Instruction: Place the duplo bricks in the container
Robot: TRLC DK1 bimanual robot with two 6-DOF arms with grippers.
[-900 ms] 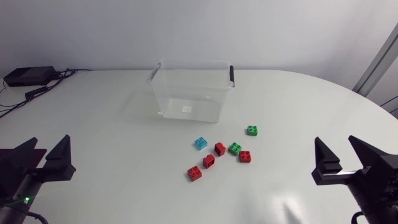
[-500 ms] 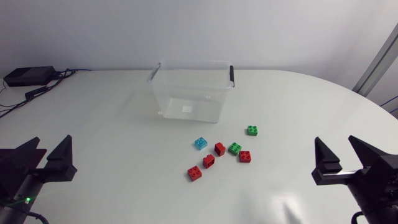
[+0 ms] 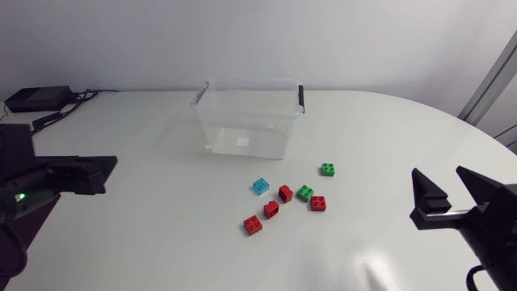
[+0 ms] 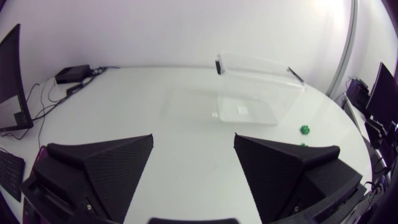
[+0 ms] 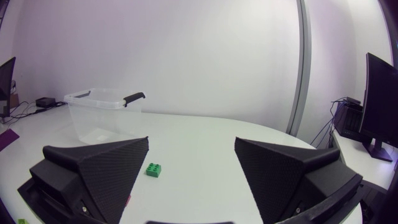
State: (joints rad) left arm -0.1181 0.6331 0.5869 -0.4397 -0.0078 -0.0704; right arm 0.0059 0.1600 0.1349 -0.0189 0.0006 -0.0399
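A clear plastic container (image 3: 249, 117) with black handles stands empty at the back middle of the table. In front of it lie several duplo bricks: a blue brick (image 3: 260, 187), two green bricks (image 3: 327, 169) (image 3: 304, 192) and several red bricks (image 3: 271, 209). My left gripper (image 3: 95, 174) hangs open at the left, far from the bricks. In its wrist view, the left gripper (image 4: 193, 168) holds nothing; the container (image 4: 258, 87) and a green brick (image 4: 305, 129) lie ahead. My right gripper (image 3: 452, 198) stands open near the right edge. Ahead of the right gripper (image 5: 191, 168) are a green brick (image 5: 154, 169) and the container (image 5: 102, 112).
A black box with cables (image 3: 36, 99) sits at the far back left corner, also seen as the black box (image 4: 78, 73) in the left wrist view. Bare white table (image 3: 145, 226) lies between both grippers and the bricks.
My left arm has swung up and inward, its gripper now turned so it shows edge-on. My right gripper has risen slightly. The bricks and container have not moved.
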